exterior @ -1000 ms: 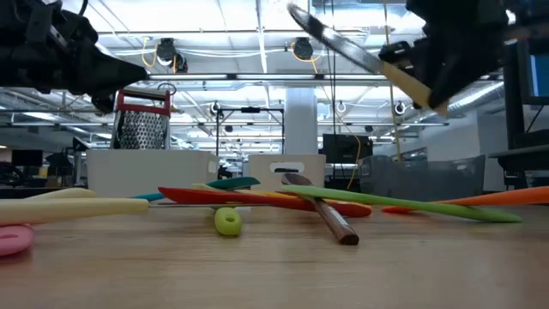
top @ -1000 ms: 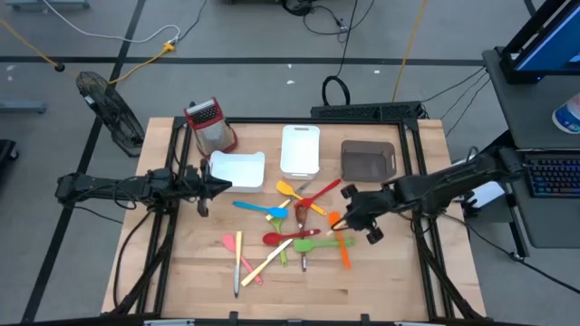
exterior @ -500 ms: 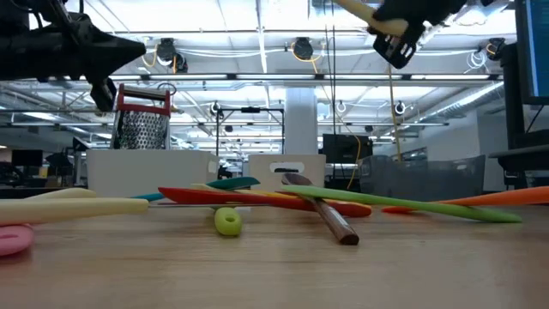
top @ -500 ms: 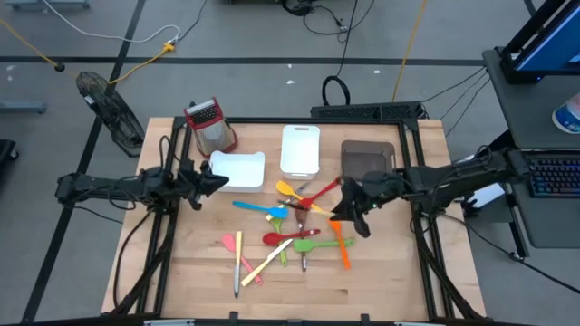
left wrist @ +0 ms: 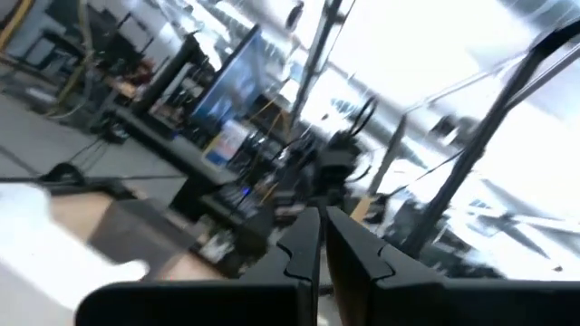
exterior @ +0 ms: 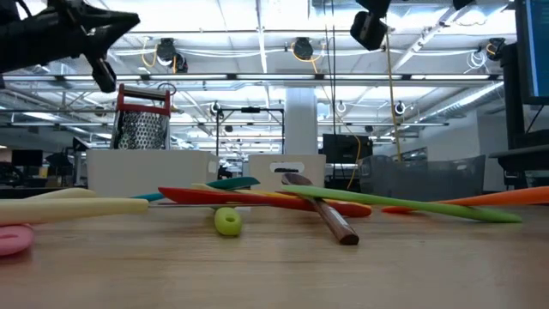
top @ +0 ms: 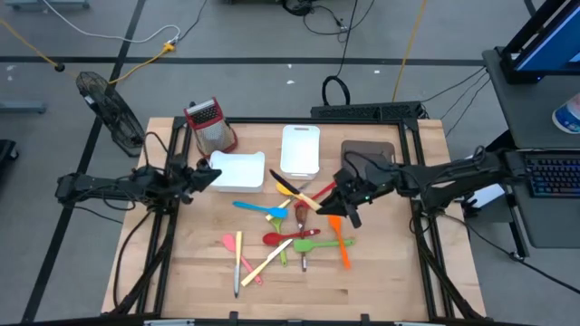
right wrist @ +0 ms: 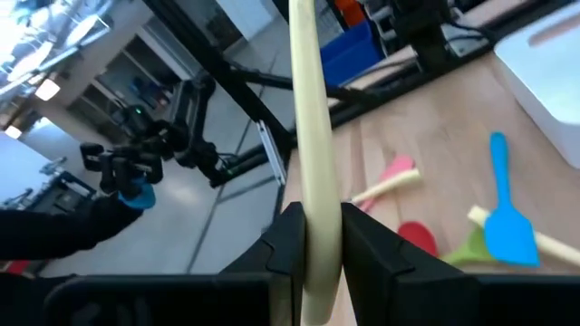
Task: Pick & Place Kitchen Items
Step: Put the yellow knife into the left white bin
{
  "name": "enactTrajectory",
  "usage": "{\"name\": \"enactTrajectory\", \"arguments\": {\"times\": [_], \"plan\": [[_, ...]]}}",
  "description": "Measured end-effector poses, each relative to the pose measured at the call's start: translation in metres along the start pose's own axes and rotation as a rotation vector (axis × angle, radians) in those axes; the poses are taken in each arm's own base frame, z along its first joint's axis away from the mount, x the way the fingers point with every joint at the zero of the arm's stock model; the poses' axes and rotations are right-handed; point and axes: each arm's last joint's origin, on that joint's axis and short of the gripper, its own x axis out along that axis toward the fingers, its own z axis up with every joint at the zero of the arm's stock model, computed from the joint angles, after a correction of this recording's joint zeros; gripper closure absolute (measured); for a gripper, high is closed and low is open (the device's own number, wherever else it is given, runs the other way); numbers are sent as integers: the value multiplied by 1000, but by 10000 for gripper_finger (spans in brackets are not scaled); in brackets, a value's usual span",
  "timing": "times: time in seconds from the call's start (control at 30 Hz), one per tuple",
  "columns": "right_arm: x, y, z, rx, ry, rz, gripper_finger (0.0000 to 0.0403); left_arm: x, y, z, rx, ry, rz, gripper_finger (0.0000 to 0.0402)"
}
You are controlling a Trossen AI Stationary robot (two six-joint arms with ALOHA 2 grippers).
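So we've got the right arm stretched in across the table from its side, wrist raised well off the wood, and the right gripper (top: 343, 197) hanging over the near edge of the utensil pile. Its fingers are clamped on a cream-handled utensil (right wrist: 313, 145); in the wrist view the pale handle runs straight out between the two dark fingers (right wrist: 288, 240), and from above we can see a dark blade end (top: 283, 184) sticking out past the gripper toward the white tray (top: 300, 149). Can't tell exactly what kind of tool it is, spatula or knife. Directly below and just beyond the gripper sit the rest of the kitchen items: a red spoon (top: 277, 237), a blue spatula (top: 256, 207), an orange one (top: 343, 249), a green one (top: 319, 243), a pink one (top: 228, 243), and a long cream stick (top: 265, 263), all loosely crossed over each other on the table (top: 381, 281). The brown tray (top: 368, 159) is right behind the right gripper. Over on the other side, the left arm reaches in level from its edge, and the left gripper (top: 201, 177) is in the air just beside the other white tray (top: 237, 169), fingers pressed together with nothing in them. The box grater (top: 207, 125) stands a bit beyond it.
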Motion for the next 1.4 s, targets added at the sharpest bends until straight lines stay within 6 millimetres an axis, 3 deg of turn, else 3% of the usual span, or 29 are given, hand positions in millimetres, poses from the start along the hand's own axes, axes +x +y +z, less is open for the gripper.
{"name": "enactTrajectory", "arguments": {"times": [0.27,0.47,0.7,0.97,1.2,1.4], "plan": [[15,-9,2,-11,-48,13,358,4,-10,4,-68,-26,-83,378],[22,-19,8,-23,-110,19,358,22,-27,13,-69,-12,-96,378],[24,-29,17,-38,-179,22,358,65,-52,21,-72,42,-80,378],[23,-32,22,-47,-219,26,358,126,-70,14,-45,107,-52,378],[23,-32,22,-50,-226,32,358,169,-75,0,-4,148,-36,378],[23,-32,22,-50,-226,32,358,186,-71,-16,25,191,-10,378]]}}
